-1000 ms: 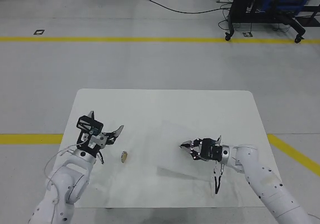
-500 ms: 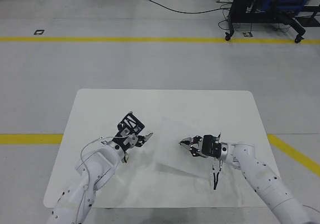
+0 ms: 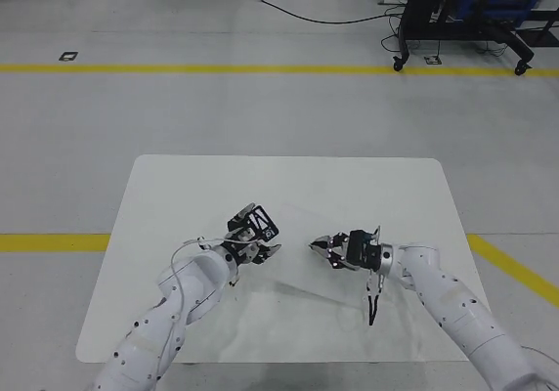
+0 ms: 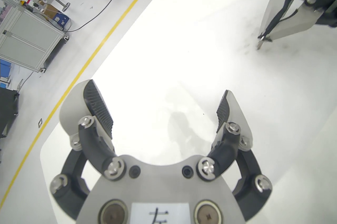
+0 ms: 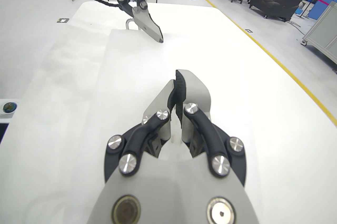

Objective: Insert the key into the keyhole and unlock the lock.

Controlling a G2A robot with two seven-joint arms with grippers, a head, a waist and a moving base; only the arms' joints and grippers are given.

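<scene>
**Left hand** (image 4: 158,93): the fingers were spread wide, with nothing between the ribbed pads. In the top view the left hand (image 3: 265,244) stood over the middle of the white worktop (image 3: 387,186), at the edge of a pale sheet (image 3: 304,283) lying flat on it. From the right wrist, the left hand (image 5: 177,11) was seen turned on its side. 1 finger pointed down, its tip some way above the sheet (image 5: 126,64), and the other was raised well clear.

**Right hand** (image 5: 177,77): the pads were pressed together. The left wrist view showed the right hand (image 4: 263,36) held about level over the worktop. A small flat metal piece, taken to be the key (image 4: 259,44), was pinched at its tip and stuck out beyond the fingers. The key's free end was well above the surface, not touching it. In the top view the right hand (image 3: 319,246) faced the left hand across the sheet, and the 2 were near each other but apart.

**Lock** (image 5: 129,23): only a curved silver shackle showed. It lay on the worktop just behind the left hand's lowered finger, beside the sheet's far edge, and the finger hid the body. Neither hand held the lock. The key was apart from it and not yet inserted.
</scene>
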